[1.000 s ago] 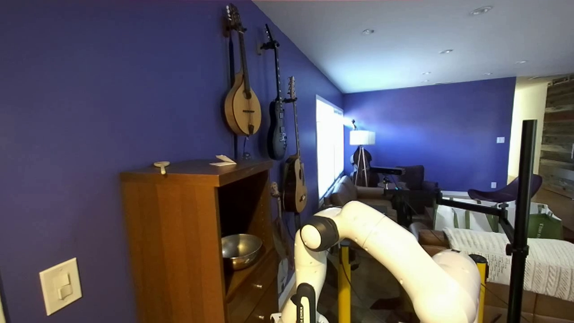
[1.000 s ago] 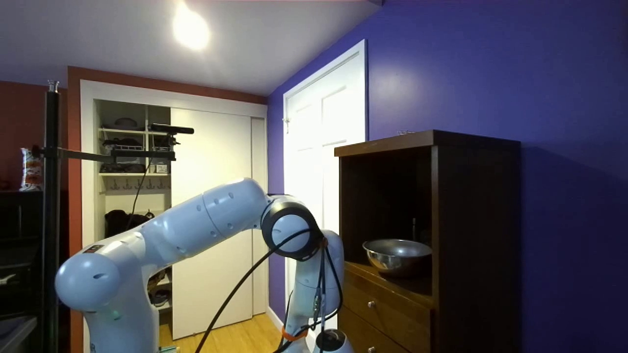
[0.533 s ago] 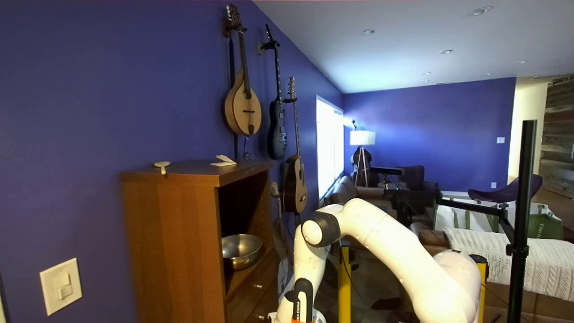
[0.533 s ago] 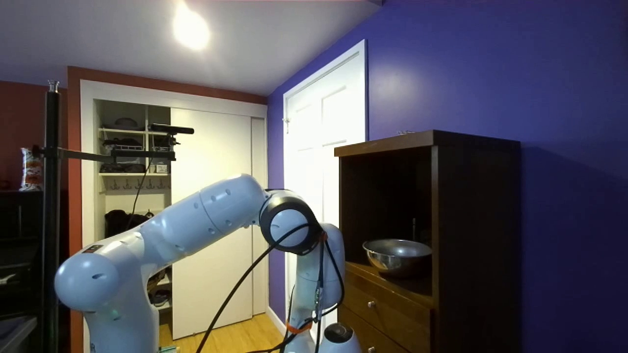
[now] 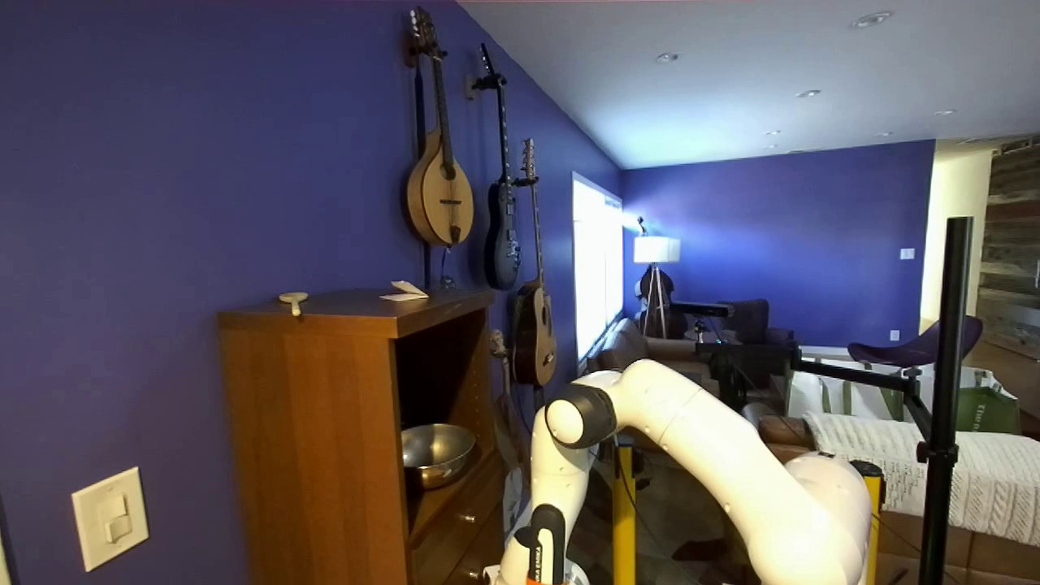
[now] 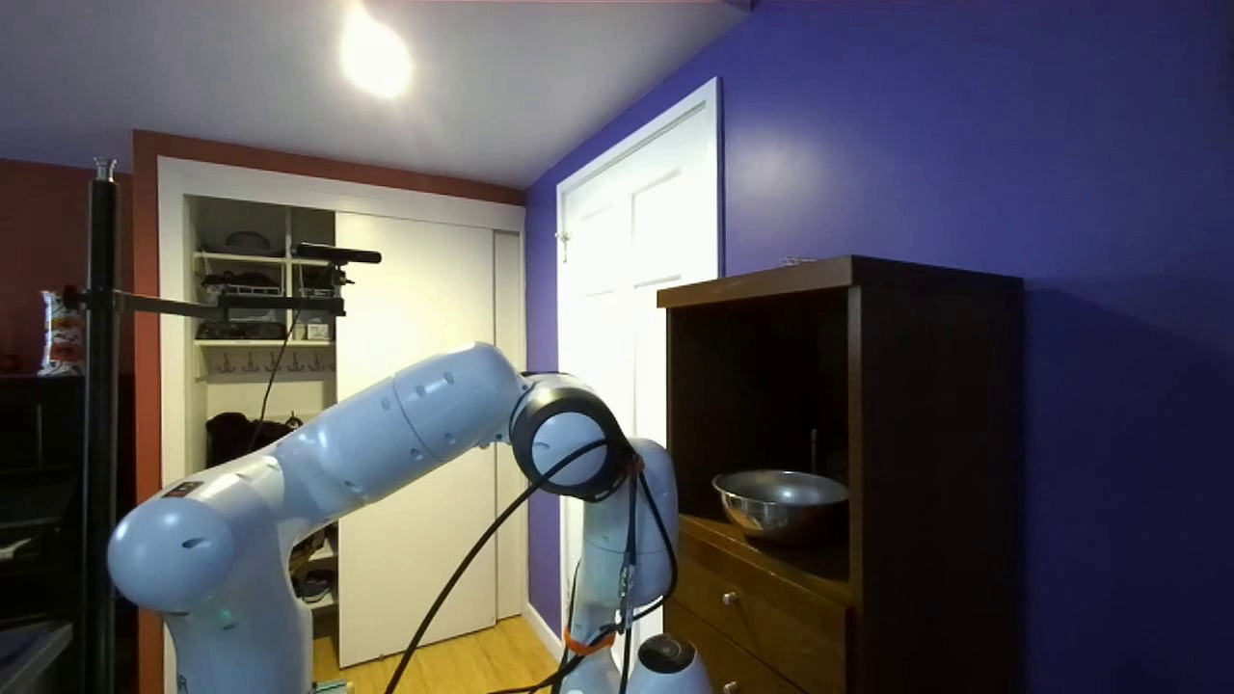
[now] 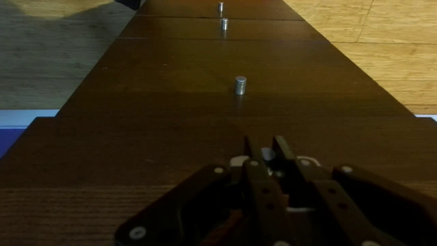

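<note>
Holding the fingers (image 7: 284, 148) narrowly apart, with a small grey knob-like piece (image 7: 267, 153) showing between, but not being able to tell loose from clamped. Being probably at the gripping step, close before the wooden cabinet (image 5: 313, 439), and calling next for surer contact. Having farther out a metal knob (image 7: 240, 85) on its front and a steel bowl (image 6: 781, 506) inside.

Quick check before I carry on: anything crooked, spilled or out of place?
Nothing looks spilled or damaged. One oddity: a small pale object sits at the very edge of the cabinet top, possibly overhanging, so it could fall. The silvery knob at the gripper is too blurred to judge.
</note>
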`<control>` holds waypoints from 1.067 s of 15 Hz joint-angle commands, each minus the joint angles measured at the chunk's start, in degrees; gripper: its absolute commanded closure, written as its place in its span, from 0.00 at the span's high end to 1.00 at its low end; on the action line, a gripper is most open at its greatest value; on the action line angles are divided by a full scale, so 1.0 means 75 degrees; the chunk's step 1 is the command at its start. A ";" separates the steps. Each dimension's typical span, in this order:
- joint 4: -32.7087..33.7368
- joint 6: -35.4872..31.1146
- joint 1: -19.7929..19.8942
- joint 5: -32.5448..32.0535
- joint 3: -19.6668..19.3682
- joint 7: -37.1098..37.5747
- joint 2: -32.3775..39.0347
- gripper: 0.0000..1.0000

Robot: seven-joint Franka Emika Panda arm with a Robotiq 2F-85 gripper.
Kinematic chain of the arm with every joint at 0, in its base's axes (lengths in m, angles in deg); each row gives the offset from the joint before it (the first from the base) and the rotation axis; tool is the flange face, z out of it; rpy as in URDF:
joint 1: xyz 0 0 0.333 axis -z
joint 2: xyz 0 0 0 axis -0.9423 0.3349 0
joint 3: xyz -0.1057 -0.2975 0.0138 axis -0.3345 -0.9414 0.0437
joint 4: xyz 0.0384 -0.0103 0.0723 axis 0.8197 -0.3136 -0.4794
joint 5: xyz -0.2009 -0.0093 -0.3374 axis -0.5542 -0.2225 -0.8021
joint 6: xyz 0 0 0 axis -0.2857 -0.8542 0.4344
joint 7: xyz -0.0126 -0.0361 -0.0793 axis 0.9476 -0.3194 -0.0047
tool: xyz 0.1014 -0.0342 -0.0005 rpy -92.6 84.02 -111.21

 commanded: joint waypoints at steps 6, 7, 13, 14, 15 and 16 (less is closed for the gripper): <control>0.0475 -0.1606 -0.0251 -0.0009 -0.0083 -0.0508 0.0488 0.04; 0.0488 -0.1699 -0.0279 -0.0005 -0.0108 -0.0506 0.0505 0.04; 0.0820 -0.1962 -0.0491 0.0020 -0.0202 -0.0482 0.0666 0.04; 0.0893 -0.1939 -0.0541 0.0031 -0.0253 -0.0502 0.0694 0.04; 0.0891 -0.1926 -0.0577 0.0048 -0.0253 -0.0485 0.0664 0.04; 0.0886 -0.1954 -0.0590 0.0033 -0.0264 -0.0493 0.0681 0.04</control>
